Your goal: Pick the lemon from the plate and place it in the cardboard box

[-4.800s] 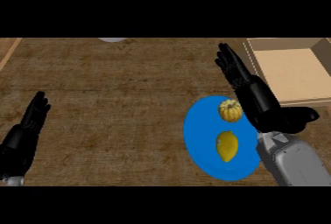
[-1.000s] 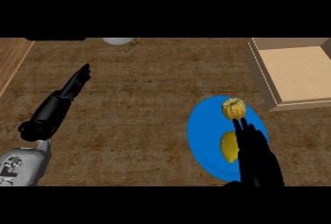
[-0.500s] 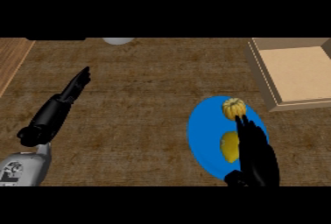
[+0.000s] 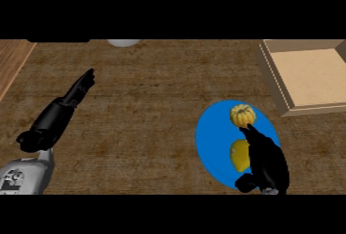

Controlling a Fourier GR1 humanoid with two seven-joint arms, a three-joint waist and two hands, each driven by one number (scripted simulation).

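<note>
Your right hand (image 4: 265, 157) lies over the lemon (image 4: 238, 155) on the blue plate (image 4: 211, 137), fingers straight, gripping nothing. Curl around the lemon only, avoid the ridged fruit (image 4: 242, 115), then lift toward the cardboard box (image 4: 307, 75).

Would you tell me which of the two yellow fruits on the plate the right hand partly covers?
The smooth lemon nearer the robot; the right hand overlaps it. The ribbed fruit lies beyond the fingertips.

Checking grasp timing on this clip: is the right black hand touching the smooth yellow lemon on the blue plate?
Cannot tell. In the head view the right black hand overlaps the smooth yellow lemon's right side from above, hiding any contact or gap.
</note>
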